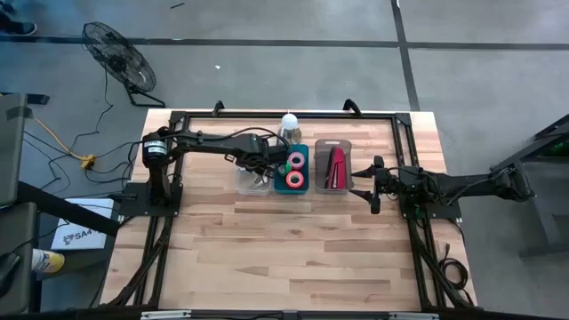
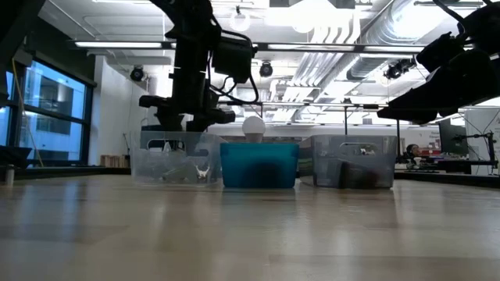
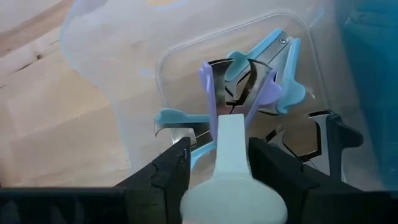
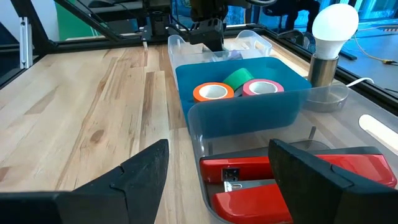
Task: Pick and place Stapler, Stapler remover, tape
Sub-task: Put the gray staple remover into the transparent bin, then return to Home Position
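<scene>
Above the clear bin stands my left gripper, with a pale stapler remover between its fingers. Several more stapler removers, blue and purple, lie in that bin. Beside it, the blue bin holds the tape rolls, orange, green and pink. The red stapler lies flat in the third, clear bin. My right gripper waits open just right of that bin, touching nothing. My left gripper has the pale stapler remover between its two fingers, at the remover's wide end. The fingers come steeply from above, pointing down into the clear bin. The remover's narrow end points down over the pile of removers; whether it touches them I cannot tell.
The three bins stand side by side in a row at the table's far middle. A lamp with a white bulb stands just behind the blue bin. The bare wooden tabletop stretches toward the near edge. A floor fan is off the table.
</scene>
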Robot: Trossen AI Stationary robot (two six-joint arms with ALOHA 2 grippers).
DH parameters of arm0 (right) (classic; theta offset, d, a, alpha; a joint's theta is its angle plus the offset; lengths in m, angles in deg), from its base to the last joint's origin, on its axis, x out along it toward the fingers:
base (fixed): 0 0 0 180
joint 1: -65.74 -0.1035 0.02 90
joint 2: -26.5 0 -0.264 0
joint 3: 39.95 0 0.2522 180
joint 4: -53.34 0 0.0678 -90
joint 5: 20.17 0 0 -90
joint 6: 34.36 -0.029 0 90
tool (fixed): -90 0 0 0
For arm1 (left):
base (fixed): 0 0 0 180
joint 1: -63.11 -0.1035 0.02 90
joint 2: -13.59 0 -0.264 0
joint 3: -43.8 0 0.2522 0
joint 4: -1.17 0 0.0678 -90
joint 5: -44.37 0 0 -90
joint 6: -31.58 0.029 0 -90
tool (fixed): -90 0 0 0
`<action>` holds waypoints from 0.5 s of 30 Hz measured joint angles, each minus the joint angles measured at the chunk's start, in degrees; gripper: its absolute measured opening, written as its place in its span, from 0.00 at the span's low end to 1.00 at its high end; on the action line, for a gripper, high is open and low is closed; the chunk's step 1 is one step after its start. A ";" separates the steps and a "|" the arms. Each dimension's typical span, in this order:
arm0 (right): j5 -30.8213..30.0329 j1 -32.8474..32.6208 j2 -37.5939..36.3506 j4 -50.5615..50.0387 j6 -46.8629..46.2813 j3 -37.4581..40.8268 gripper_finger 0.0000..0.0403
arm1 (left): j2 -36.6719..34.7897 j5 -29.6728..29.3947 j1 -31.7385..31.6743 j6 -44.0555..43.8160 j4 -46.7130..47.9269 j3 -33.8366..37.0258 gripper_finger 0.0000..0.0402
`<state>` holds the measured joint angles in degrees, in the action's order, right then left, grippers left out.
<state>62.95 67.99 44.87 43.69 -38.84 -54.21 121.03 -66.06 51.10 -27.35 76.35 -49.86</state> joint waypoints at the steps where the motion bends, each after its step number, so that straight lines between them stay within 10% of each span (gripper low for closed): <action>1: 0.01 -0.01 0.00 -0.01 0.01 0.01 0.66 | 0.00 -0.06 0.00 0.02 0.04 0.00 0.40; 15: 0.01 -0.01 0.00 0.01 0.01 0.01 0.66 | 0.07 -0.10 0.04 8.26 2.37 -3.59 0.63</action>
<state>62.96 67.98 44.87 43.70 -38.82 -54.21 121.10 -66.16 51.14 -19.09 78.73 -53.45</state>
